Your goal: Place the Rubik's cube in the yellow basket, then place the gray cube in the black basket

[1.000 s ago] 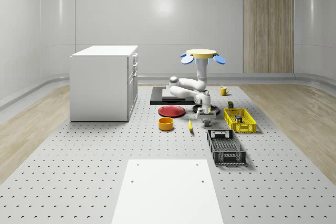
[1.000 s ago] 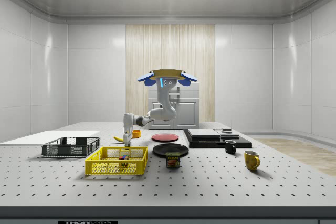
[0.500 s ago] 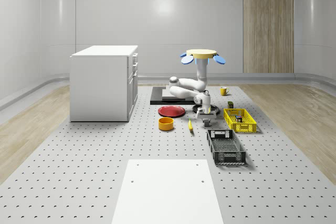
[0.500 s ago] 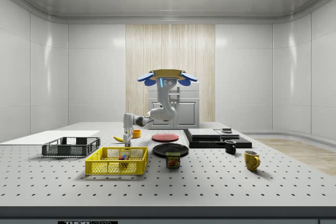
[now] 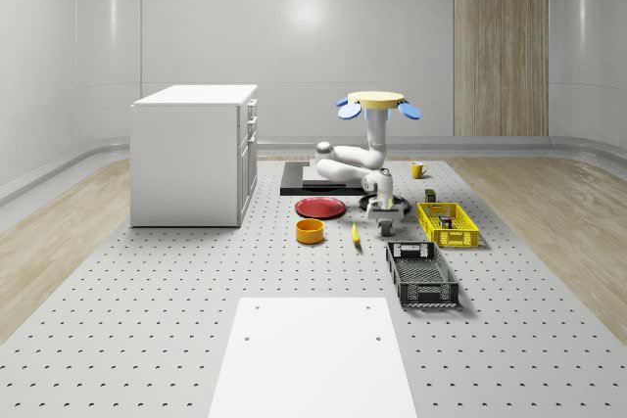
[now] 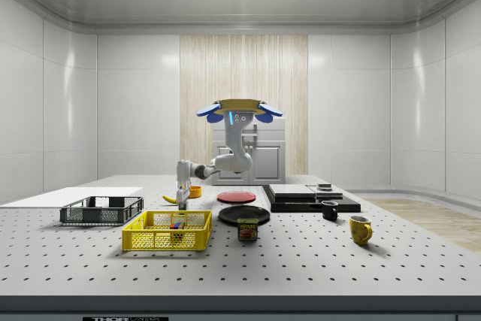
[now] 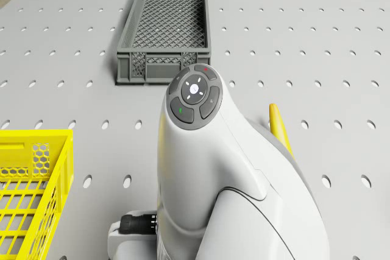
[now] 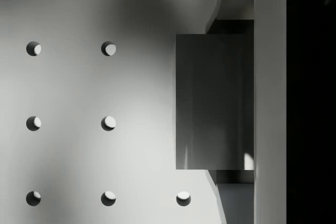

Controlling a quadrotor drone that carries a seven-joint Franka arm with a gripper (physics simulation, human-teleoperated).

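Observation:
The drone (image 5: 377,102) hovers over the table's far middle, its arm (image 7: 207,168) bent down to the surface. My gripper (image 5: 385,228) hangs low between the banana and the yellow basket (image 5: 448,225), just beyond the black basket (image 5: 421,275). In the wrist view the gray cube (image 8: 210,103) sits between the jaws of the gripper (image 8: 226,100), which is shut on it, with the holed tabletop behind it. The Rubik's cube (image 6: 177,225) lies inside the yellow basket (image 6: 167,231). The black basket (image 6: 101,210) holds nothing that I can see.
A banana (image 5: 355,234), an orange bowl (image 5: 310,231), a red plate (image 5: 320,208) and a black plate (image 6: 244,214) lie near the gripper. A white cabinet (image 5: 193,154) stands at the whole-scene view's left. A can (image 6: 247,229) and two mugs (image 6: 360,229) stand past the yellow basket.
The gripper has risen a little in the whole-scene view. The drone has stayed in place.

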